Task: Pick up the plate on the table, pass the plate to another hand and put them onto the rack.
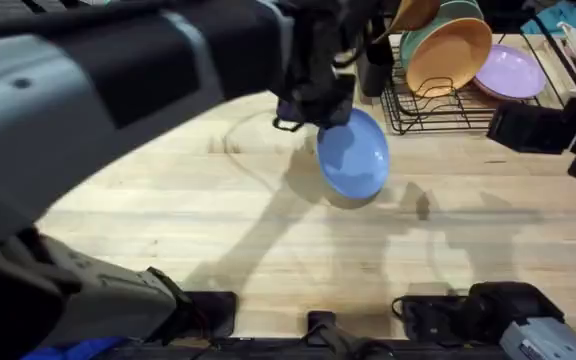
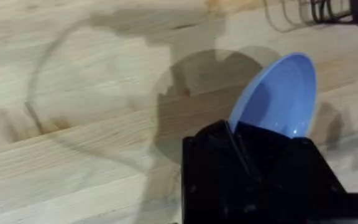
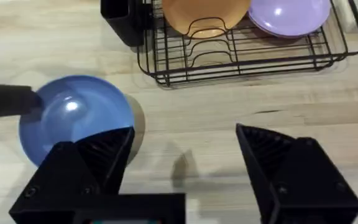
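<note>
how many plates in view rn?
4: the blue plate held by the left gripper above the table; the orange, green and lilac plates in the rack. Others may be hidden.

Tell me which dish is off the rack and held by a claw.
The light-blue plate, held at its rim by the left claw above the table. The orange plate and lilac plate sit in the rack.

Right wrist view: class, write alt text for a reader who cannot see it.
A round, glossy light-blue plate is held off the pale wooden plank table by the left arm's black tool gripping its rim. The right arm's tool is open, and beyond stands a black wire dish rack.
</note>
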Action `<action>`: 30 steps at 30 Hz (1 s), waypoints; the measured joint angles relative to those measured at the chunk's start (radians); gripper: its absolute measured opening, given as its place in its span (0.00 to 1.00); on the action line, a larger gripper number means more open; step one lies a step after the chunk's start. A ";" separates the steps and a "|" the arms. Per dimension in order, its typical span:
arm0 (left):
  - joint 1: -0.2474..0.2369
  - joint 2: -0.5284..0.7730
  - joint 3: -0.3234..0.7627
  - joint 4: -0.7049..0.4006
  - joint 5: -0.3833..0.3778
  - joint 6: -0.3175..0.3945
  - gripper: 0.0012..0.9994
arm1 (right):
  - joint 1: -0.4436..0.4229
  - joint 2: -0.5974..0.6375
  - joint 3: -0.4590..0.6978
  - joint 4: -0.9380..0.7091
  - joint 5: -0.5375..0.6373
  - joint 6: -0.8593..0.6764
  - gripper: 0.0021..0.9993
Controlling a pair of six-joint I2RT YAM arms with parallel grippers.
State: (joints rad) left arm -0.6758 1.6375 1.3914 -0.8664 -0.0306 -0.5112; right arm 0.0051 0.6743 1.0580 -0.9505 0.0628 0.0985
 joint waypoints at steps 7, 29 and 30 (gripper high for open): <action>0.075 -0.067 0.000 -0.014 0.027 0.044 0.04 | 0.000 0.000 0.000 0.000 -0.038 0.017 1.00; 0.202 -0.206 0.001 -0.012 0.260 0.144 0.04 | 0.000 0.192 0.000 0.007 -0.455 0.268 1.00; 0.202 -0.206 0.001 -0.012 0.273 0.147 0.04 | 0.000 0.208 0.000 0.008 -0.464 0.277 1.00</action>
State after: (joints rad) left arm -0.4740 1.4315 1.3922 -0.8787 0.2427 -0.3639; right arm 0.0051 0.8826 1.0580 -0.9424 -0.4013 0.3753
